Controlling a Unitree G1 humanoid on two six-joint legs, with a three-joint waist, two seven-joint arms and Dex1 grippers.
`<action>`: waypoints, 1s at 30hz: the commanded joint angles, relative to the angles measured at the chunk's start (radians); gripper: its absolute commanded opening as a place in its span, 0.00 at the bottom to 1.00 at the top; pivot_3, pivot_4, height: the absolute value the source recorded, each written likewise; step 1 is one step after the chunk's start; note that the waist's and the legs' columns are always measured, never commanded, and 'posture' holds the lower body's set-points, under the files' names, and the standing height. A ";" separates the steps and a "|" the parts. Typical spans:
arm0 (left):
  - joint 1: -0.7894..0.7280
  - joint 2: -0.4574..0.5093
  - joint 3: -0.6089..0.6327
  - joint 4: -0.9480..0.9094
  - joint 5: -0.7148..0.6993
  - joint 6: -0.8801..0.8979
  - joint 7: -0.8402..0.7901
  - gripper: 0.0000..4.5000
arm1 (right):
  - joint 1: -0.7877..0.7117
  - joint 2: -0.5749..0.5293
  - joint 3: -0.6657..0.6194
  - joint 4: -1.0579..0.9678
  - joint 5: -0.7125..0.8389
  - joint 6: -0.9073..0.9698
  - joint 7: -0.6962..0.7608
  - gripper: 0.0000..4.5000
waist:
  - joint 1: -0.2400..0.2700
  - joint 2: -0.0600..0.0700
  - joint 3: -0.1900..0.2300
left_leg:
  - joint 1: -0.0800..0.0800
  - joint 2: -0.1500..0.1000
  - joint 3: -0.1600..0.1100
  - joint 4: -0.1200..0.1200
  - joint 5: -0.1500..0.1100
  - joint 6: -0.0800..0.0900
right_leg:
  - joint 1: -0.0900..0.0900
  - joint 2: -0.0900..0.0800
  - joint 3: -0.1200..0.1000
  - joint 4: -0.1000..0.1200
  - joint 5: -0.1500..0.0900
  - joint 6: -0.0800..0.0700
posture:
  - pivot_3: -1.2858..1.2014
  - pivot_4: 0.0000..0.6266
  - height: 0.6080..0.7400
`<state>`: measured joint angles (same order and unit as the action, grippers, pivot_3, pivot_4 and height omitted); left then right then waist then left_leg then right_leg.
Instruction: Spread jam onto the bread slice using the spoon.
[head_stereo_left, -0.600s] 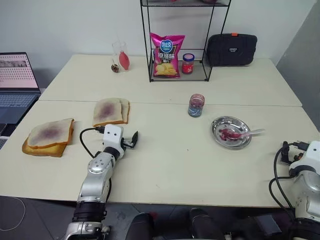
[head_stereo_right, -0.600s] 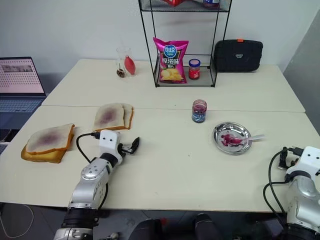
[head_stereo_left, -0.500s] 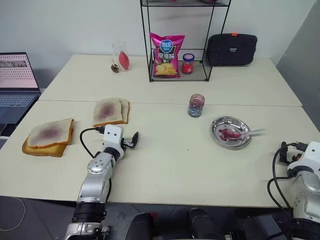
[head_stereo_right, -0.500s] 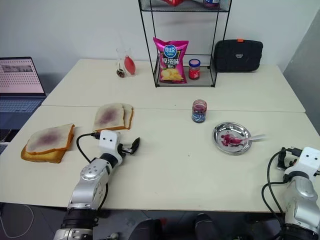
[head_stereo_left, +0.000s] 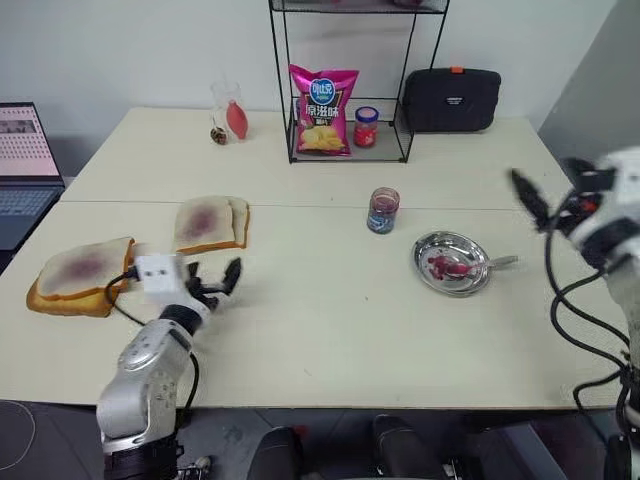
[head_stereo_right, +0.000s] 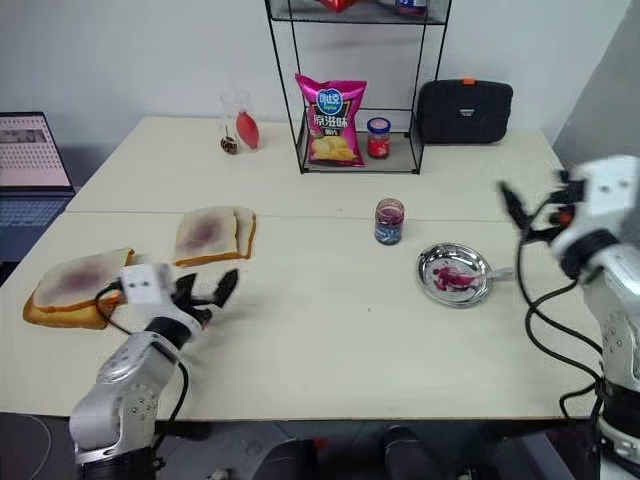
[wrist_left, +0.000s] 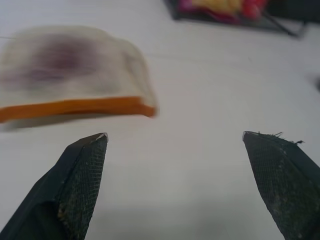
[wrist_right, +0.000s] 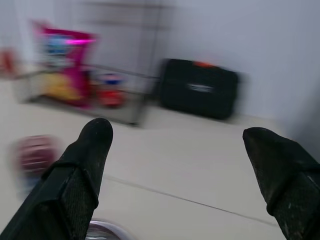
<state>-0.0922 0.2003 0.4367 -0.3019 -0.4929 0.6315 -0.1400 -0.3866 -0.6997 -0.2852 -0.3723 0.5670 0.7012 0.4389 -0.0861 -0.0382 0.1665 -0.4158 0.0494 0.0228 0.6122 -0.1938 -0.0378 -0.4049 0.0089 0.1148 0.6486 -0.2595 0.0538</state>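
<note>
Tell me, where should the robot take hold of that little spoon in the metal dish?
Probably by the handle. The spoon lies with its jam-smeared bowl inside the metal dish, while the slim handle sticks out over the rim toward the robot's right. That free end is clean and raised off the table, so the open right hand could come down on it from above, on the dish's right side.

The pink chip bag (head_stereo_left: 322, 109) on the wire rack's bottom shelf carries a blue round logo and printed characters, too small to read.
</note>
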 joint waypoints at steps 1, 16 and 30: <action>-0.064 -0.057 0.096 0.034 -0.100 0.055 0.122 1.00 | -0.061 -0.016 0.141 -0.033 0.071 0.068 0.155 1.00 | 0.010 -0.001 0.001 | -0.001 0.000 0.000 0.000 0.000 0.000 | 0.000 0.000 -0.001 0.000 0.000 0.001 | 0.52 0.24 1.00; -0.365 -0.141 0.188 0.470 -0.201 -0.125 0.194 1.00 | -0.087 0.098 0.393 0.030 -0.075 -0.041 0.263 1.00 | 0.056 -0.004 0.002 | -0.006 -0.003 -0.001 0.001 0.000 -0.001 | -0.002 -0.002 -0.003 -0.002 0.002 0.005 | 0.52 0.24 1.00; -0.544 -0.102 0.224 0.753 -0.233 -0.256 0.187 0.84 | 0.001 0.147 0.341 -0.105 -0.057 0.058 0.157 1.00 | 0.059 0.000 0.001 | -0.009 -0.003 -0.013 0.010 0.000 -0.001 | 0.001 -0.002 -0.015 0.002 0.003 0.004 | 0.52 0.24 1.00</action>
<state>-0.6298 0.1035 0.6641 0.4088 -0.7072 0.3781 0.0468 -0.3872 -0.5559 0.0938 -0.4281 0.4949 0.7575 0.6079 -0.0271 -0.0386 0.1671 -0.4256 0.0467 0.0087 0.6229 -0.1935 -0.0393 -0.4038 0.0076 0.0992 0.6508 -0.2561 0.0572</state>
